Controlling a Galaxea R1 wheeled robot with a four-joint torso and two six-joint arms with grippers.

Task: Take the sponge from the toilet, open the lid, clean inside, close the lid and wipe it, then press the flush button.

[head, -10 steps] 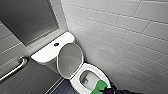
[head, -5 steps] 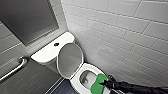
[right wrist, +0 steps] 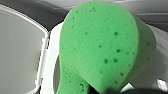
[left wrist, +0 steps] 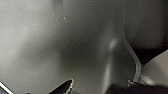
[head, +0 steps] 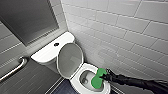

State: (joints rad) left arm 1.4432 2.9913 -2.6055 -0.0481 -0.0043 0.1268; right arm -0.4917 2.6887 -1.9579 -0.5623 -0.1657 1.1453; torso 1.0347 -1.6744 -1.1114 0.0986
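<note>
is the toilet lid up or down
Up. The lid stands raised against the tank, grey inner face showing, and the bowl below lies open with the sponge at its rim.

Right arm (head: 136,81) stretched out nearly level; right gripper (head: 106,76) clamped on the sponge (head: 97,78) just ahead of it.

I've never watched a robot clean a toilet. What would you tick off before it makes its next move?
1. Lid raised, so the bowl is open: ok.
2. Sponge gripped by the right gripper: ok.
3. Sponge positioned at the bowl of the toilet, by its rim: ok.
4. Sponge pressed against the bowl's inner wall: cannot tell.
5. Flush button uncovered: ok.
</note>
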